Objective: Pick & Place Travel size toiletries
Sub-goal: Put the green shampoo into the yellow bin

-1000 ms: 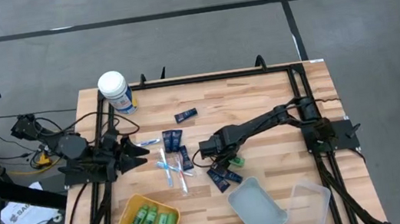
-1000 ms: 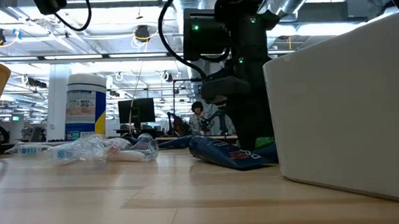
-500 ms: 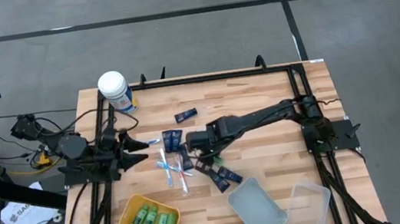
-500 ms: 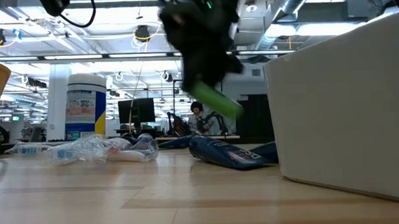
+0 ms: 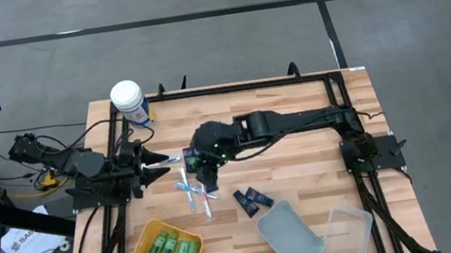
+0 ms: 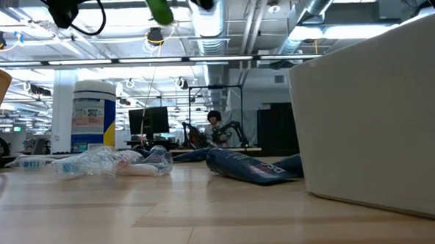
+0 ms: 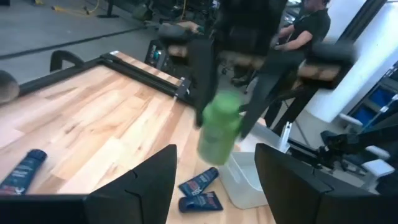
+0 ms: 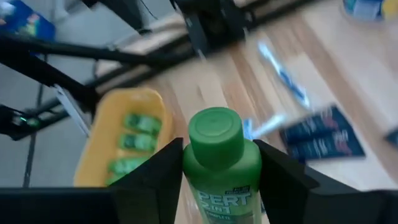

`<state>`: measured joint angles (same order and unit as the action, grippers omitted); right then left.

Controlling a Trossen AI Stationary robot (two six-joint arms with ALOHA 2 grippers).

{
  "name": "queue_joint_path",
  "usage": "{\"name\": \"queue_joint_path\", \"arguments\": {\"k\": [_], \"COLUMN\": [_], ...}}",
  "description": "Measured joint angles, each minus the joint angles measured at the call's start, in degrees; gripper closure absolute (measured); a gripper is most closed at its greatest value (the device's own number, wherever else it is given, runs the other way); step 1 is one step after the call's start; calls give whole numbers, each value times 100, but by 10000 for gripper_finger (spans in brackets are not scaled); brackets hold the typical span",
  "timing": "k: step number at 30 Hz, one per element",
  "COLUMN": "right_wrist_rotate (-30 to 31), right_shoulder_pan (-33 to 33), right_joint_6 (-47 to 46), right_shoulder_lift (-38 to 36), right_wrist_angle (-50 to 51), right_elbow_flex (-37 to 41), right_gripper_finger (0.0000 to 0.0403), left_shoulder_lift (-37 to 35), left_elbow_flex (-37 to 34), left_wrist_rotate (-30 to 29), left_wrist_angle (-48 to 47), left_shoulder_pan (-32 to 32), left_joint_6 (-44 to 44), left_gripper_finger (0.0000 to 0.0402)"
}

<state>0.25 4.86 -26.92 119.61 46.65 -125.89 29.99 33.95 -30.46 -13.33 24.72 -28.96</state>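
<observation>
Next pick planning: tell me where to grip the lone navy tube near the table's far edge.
Take the navy tube across its narrow width at mid-length, coming straight down. It lies flat and alone on the table, long axis running roughly left-right and slightly tilted, nothing crowding either long edge.

The surface is pale wood in butcher-block strips, framed by black rails. The bottle between the dark fingers of the right gripper is bright green, cap and body alike, with whitish lettering. More green bottles lie in a mustard-yellow tray. The flat tubes are dark navy, the toothbrush sticks blue, white and pink. The canister has a white lid and a blue-and-yellow label. The bin is translucent white. The left gripper is black.
</observation>
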Motion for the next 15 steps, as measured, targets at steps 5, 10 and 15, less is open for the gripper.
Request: {"name": "queue_joint_path", "arguments": {"k": [5, 10, 15], "right_wrist_rotate": [2, -11, -20], "right_shoulder_pan": [-4, 7, 5], "right_joint_6": [83, 202, 208], "right_shoulder_lift": [-7, -13, 0], "right_wrist_angle": [-297, -697, -840], "right_elbow_flex": [-412, -583, -572], "right_gripper_finger": [237, 226, 234], "left_shoulder_lift": [87, 437, 897], "left_elbow_flex": [0, 0, 0], "left_wrist_rotate": [3, 36, 99], "left_wrist_angle": [21, 548, 1189], "left_shoulder_pan": [-1, -5, -5], "left_joint_6": [353, 836, 1072], "left_gripper_finger": [170, 131, 98]}}
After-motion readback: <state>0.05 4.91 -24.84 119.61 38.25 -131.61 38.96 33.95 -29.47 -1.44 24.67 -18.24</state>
